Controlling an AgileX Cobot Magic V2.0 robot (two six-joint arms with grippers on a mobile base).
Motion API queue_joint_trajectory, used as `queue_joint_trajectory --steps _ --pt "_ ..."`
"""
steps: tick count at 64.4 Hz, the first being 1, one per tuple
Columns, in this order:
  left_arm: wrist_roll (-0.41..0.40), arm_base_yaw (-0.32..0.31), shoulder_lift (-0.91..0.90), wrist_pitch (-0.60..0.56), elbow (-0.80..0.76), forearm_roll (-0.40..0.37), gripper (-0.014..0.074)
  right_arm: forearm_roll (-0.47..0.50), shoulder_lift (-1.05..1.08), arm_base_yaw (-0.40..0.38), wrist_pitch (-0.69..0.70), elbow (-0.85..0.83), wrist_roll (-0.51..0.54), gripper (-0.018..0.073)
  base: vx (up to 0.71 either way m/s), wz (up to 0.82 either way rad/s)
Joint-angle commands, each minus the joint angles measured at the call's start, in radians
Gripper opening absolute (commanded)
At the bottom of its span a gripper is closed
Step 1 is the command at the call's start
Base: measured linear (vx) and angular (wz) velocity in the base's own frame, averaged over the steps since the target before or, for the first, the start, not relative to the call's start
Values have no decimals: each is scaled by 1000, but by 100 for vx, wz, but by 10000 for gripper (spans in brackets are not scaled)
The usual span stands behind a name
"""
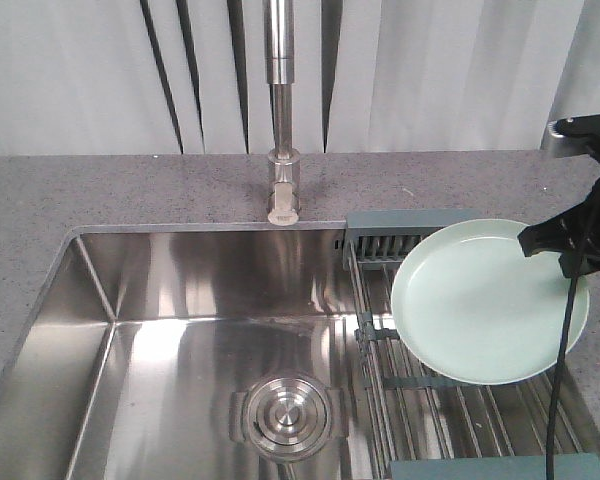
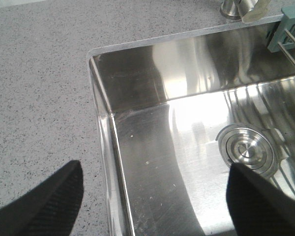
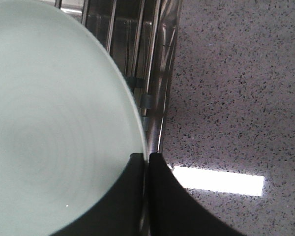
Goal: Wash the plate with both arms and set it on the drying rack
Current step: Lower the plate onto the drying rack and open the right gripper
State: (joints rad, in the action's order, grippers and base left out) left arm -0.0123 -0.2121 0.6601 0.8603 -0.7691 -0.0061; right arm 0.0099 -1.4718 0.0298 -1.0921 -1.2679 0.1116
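Plate, pale mint, sits at the right of the front frame, tilted over the drying rack; whether it touches the bars, cannot tell. Right gripper is clenched on its rim. Left gripper is spread wide and empty, out of the front frame. No water seen at the faucet. Judgement: plate not yet released onto the rack; washing done or not, cannot tell. No brand or writing readable.
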Motion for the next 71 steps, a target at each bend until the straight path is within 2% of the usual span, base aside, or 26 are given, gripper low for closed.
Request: queue_joint_trajectory --steps 1,25,43,71 --pt "-13 -3 -1 -70 -25 -3 551 -26 -2 -3 38 -25 -6 -1 0 0" --pt "-13 -3 -1 -70 -25 -3 551 -40 -150 8 130 -25 -6 -1 0 0" --pt "-13 -3 -1 -70 -25 -3 551 -32 -239 18 141 -25 -4 17 0 0" --pt "-13 -3 -1 -70 -25 -3 551 7 -177 18 113 -25 -2 290 0 0"
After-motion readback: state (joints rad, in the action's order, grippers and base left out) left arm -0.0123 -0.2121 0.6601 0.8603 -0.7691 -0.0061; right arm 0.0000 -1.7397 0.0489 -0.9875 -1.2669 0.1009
